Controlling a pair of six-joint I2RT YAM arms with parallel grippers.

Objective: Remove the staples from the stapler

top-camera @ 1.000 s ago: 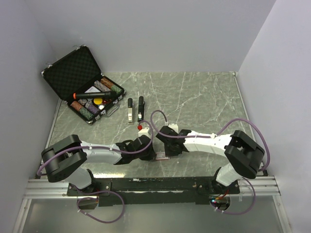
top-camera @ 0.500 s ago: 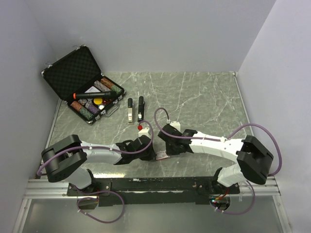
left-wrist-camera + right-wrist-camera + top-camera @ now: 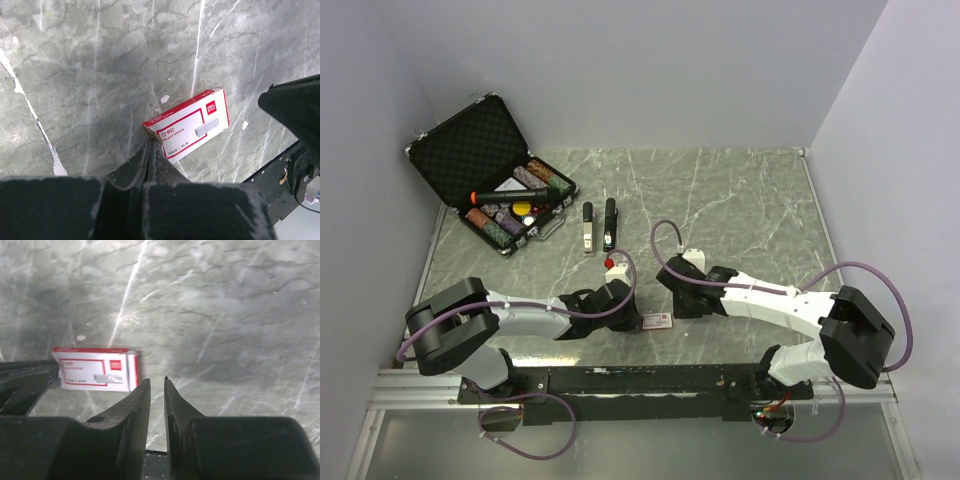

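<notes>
**Bench:** The grey-green marbled bench (image 3: 740, 210) carries all items.

**Stapler:** Two slim stapler-like pieces lie side by side and parallel toward the rear of the bench, well apart from both claws. One is the black stapler (image 3: 609, 222). The other is a shorter piece with a pale lower half (image 3: 587, 231). The overhead view is too small to show whether either is open or loaded.

**Staple box:** A red-and-white staple box (image 3: 192, 129) lies flat on the bench near the front edge, between the two claws.

**Left claw:** The left claw (image 3: 149, 145) is fully closed, with its fingers pressed together. Its tips touch the short end of the staple box. It cannot be determined whether a flap of the box is pinched between them.

**Right claw:** The right claw (image 3: 156, 385) is parted by a narrow gap, with nothing between the fingers. It sits low over bare bench just beside the other short end of the box, not touching it.

**Other:** An open black case (image 3: 490, 170) holding chips stands at the rear left corner.
</notes>
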